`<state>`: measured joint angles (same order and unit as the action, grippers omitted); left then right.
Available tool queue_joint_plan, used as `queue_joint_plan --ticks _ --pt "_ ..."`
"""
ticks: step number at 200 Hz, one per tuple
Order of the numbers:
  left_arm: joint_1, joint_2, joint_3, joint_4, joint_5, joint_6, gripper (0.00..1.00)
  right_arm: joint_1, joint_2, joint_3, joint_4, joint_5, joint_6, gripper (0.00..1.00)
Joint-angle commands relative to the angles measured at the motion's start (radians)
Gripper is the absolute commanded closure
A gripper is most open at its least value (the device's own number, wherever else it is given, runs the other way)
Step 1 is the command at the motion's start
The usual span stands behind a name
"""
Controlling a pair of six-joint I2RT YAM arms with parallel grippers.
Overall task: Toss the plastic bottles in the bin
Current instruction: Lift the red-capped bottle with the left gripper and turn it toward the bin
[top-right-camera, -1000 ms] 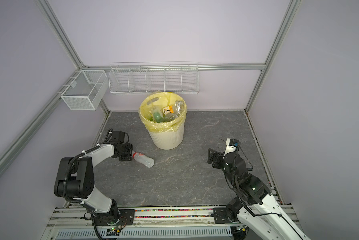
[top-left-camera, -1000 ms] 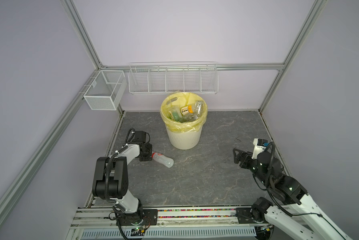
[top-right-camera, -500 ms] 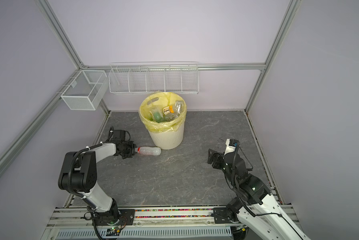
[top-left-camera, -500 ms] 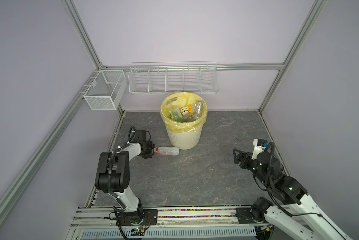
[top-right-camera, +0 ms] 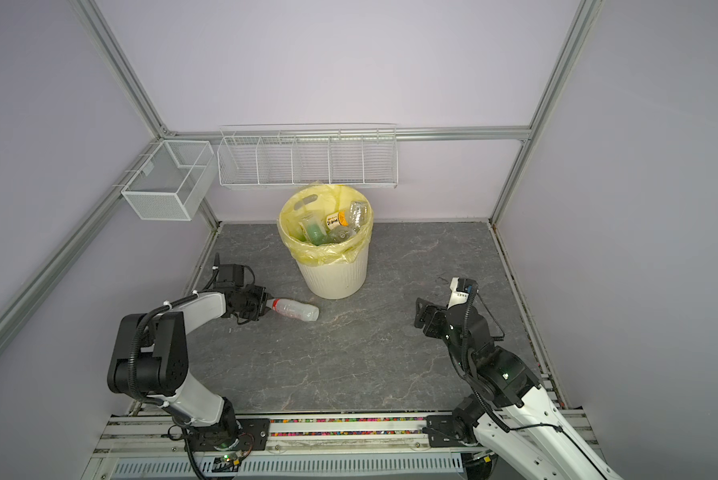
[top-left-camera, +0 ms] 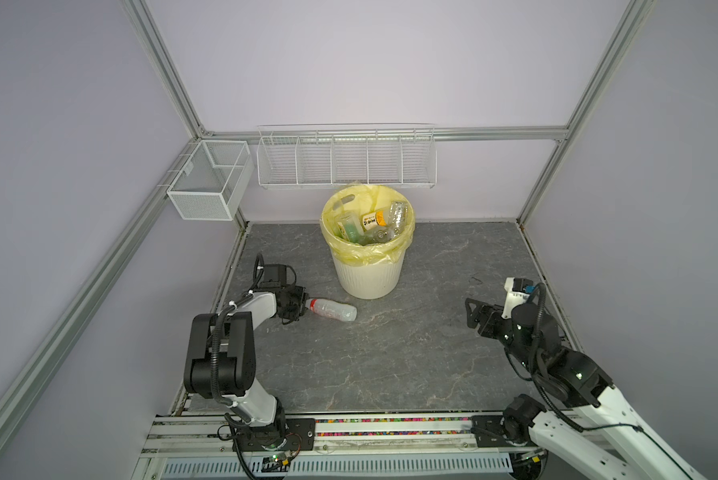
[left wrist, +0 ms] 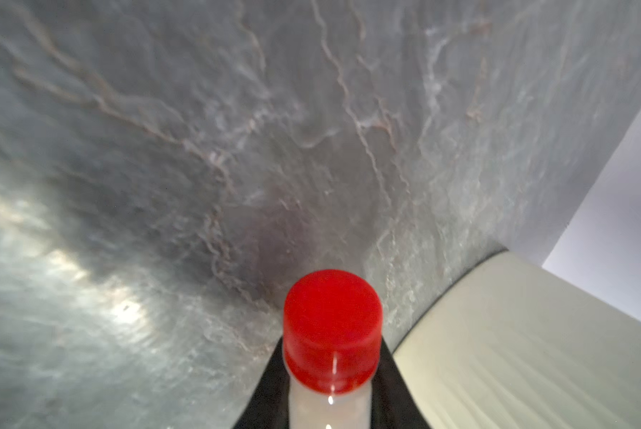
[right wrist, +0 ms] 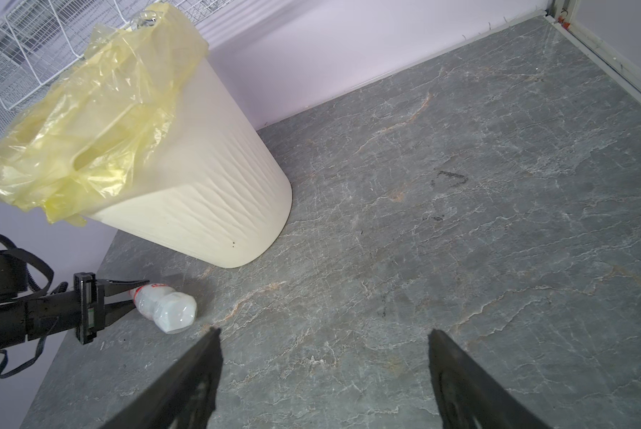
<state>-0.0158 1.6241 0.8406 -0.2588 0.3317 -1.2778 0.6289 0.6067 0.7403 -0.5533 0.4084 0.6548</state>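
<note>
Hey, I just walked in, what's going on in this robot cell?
The left claw is shut on the neck of a clear plastic bottle with a red cap, which lies on its side on the grey marbled tabletop next to the round cream-white ribbed bin. The bin, lined with a translucent yellow bag, holds several other bottles. The right claw hangs open and empty, away from both.

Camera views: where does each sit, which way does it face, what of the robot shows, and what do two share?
Top views: high at the front, looking down and back at the bin, bottle and both arms.
Left wrist: on the left arm, facing along the left claw, shut on the bottle's neck, toward the table.
Right wrist: on the right arm, facing past the open right claw toward the bin.
Shared: every view shows bin and bottle.
</note>
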Motion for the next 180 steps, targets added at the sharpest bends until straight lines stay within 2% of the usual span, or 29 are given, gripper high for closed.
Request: queue_joint_plan --ticks 1,19,44,60,120,150,180 --pt "0.019 -0.021 -0.017 0.003 0.066 0.097 0.92 -0.003 0.020 -0.001 0.020 0.019 0.006 0.12" --pt "0.020 -0.053 -0.026 -0.013 0.065 0.141 0.93 -0.002 0.049 0.001 0.032 0.016 0.005 0.12" --pt "0.032 -0.128 -0.064 0.047 0.088 0.186 0.93 -0.002 0.098 0.004 0.050 0.013 0.003 0.12" --pt "0.047 -0.177 -0.065 0.039 0.098 0.268 0.96 -0.004 0.131 0.017 0.060 0.009 -0.001 0.12" --pt "0.075 -0.313 0.093 -0.228 0.125 0.494 0.96 -0.002 0.242 0.050 0.109 0.000 -0.018 0.12" --pt "0.120 -0.415 0.059 -0.241 0.171 0.523 0.96 -0.002 0.278 0.057 0.119 -0.009 -0.018 0.12" --pt "0.137 -0.545 -0.013 -0.252 0.136 0.521 0.96 -0.003 0.289 0.050 0.125 -0.006 -0.024 0.12"
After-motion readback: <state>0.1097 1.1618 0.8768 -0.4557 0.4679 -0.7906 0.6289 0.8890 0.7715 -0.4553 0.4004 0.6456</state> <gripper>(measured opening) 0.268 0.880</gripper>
